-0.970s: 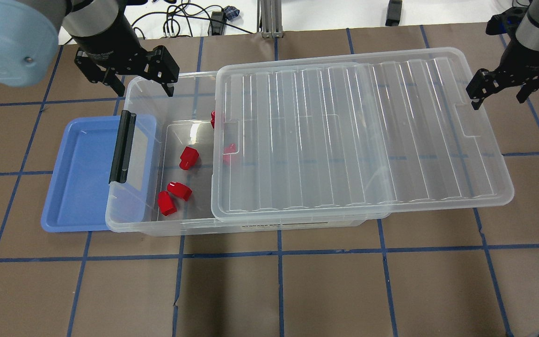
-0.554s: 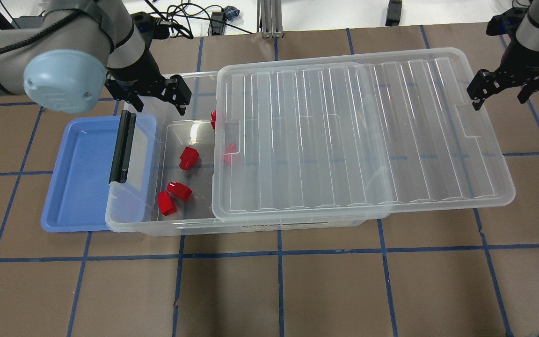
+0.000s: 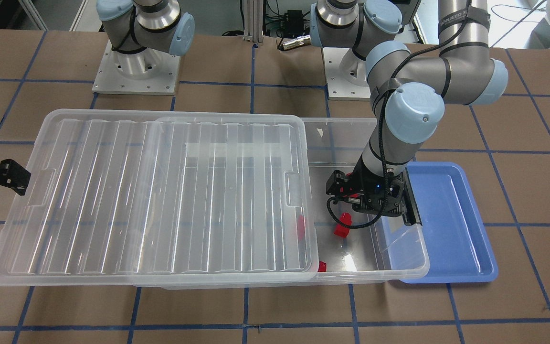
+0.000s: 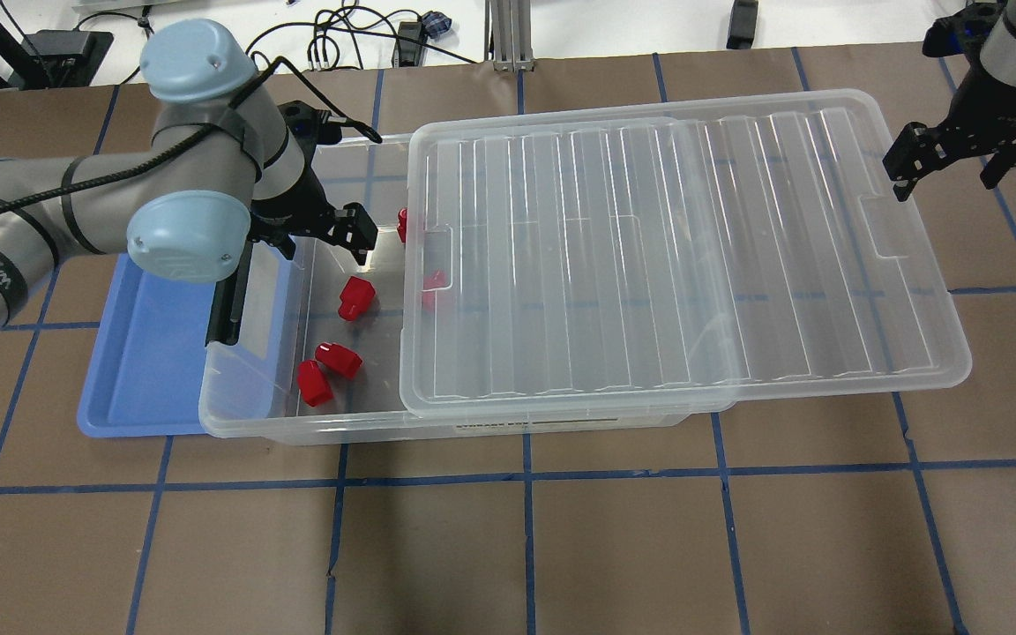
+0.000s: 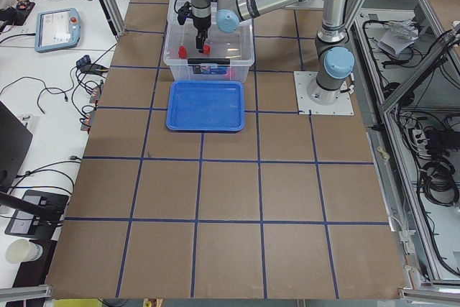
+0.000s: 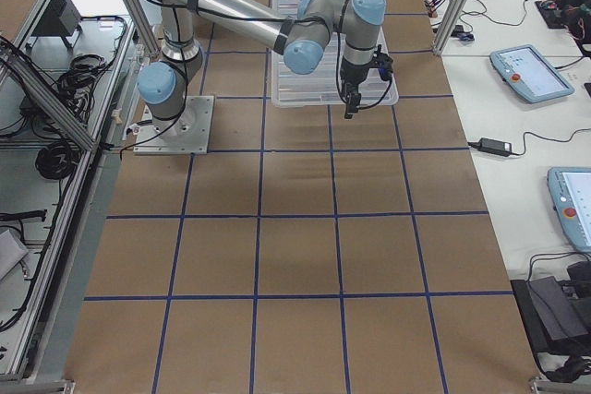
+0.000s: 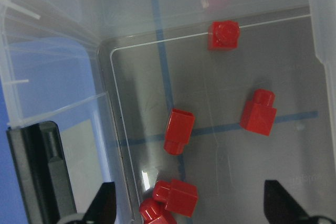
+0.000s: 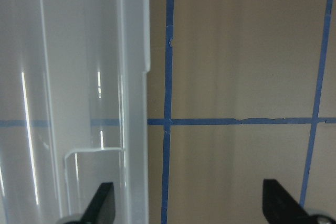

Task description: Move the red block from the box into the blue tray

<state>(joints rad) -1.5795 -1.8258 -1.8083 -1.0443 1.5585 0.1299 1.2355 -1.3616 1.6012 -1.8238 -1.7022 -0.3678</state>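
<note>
Left gripper (image 4: pixel 323 247): jaws wide, nothing between them. It hangs inside the open left end of the box (image 4: pixel 296 423), fingers pointing down.
Red blocks, from the left gripper: all lie on the box floor below the jaws. In the left wrist view one pair (image 7: pixel 176 196) shows close together at the bottom edge between the fingertips. One lone block (image 7: pixel 178 130) lies just ahead of the pair, another (image 7: pixel 258 112) is off to the right, and the last (image 7: pixel 224 35) is against the far wall.
Right gripper (image 4: pixel 943 187): jaws wide and empty, hovering over the lid's right-hand end and the table beside it, well apart from the blocks.
Counts: five red blocks (image 4: pixel 354 297), one blue tray, one box, one lid, two arms.
Lid (image 4: pixel 676 256): clear and ribbed, lying on the box but shifted to the robot's right, so only the left end is uncovered. Two blocks show through or beside its left edge.
Black clip handle (image 4: pixel 230 278): on the box's left end wall.
Blue tray (image 4: pixel 146 335): just left of the box. The box's handle end overlaps the tray's edge from above, and whether it rests on it cannot be told.
Table (image 4: pixel 614 547): brown, with a grid of blue tape.
Room: aluminium frame posts, cables and white benches with teach pendants (image 5: pixel 56 28).
</note>
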